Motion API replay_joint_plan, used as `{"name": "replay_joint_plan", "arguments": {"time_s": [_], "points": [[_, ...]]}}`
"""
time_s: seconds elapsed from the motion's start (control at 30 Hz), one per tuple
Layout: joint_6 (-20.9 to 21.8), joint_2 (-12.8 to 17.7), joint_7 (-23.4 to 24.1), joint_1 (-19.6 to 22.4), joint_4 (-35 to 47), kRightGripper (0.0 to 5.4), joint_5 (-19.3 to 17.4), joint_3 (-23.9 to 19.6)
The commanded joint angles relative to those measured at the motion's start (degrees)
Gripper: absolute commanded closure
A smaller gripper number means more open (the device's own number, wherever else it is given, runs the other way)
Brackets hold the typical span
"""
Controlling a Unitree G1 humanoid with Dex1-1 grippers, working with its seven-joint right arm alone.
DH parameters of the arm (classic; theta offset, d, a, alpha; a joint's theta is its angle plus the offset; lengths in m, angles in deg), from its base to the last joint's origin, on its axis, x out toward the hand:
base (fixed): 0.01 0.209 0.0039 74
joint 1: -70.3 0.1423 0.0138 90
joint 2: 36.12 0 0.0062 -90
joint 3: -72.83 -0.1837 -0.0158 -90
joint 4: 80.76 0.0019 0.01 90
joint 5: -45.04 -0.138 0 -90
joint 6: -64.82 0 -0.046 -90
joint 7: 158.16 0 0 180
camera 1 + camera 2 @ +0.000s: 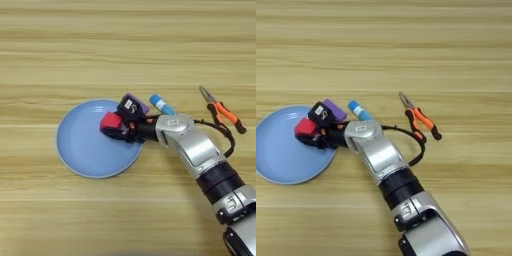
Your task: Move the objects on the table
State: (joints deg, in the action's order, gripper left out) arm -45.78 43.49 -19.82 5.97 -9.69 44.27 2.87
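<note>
Wide tan table (125, 45), bare above and left of blue plate (82, 150). Right gripper (116, 125) over plate's right rim, releasing red cube (110, 121). Purple bar (137, 103), glue stick (162, 105) just right of rim; pliers (222, 112) farther right.

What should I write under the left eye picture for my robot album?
Right gripper releases a red cube on a round blue plate.

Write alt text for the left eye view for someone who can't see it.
A silver robot arm reaches in from the lower right, its black claw opening to release a red cube on the right part of a blue plate on a wooden table. A purple bar and a blue glue stick lie just behind the claw, orange-handled pliers farther right.
</note>
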Motion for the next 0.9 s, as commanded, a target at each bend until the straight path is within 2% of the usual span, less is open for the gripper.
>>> {"name": "replay_joint_plan", "arguments": {"time_s": [0.03,0.33,0.5,0.57,0.73,0.9], "points": [[2.5,-0.6,1.1,4.8,1.6,2.22,0.0,-1.3],[3.5,-1.1,0.5,5.1,4.9,0.91,-2.2,-3.5],[1.9,-0.9,0.2,5.2,9.4,0.25,-4.0,-5.5],[1.2,0.0,-0.1,4.9,12.2,0.03,-4.6,-6.3],[-2.0,3.8,-1.2,4.1,19.0,0.03,-7.4,-10.0],[-3.0,8.2,-1.3,5.0,18.9,0.03,-9.2,-15.2]]}}
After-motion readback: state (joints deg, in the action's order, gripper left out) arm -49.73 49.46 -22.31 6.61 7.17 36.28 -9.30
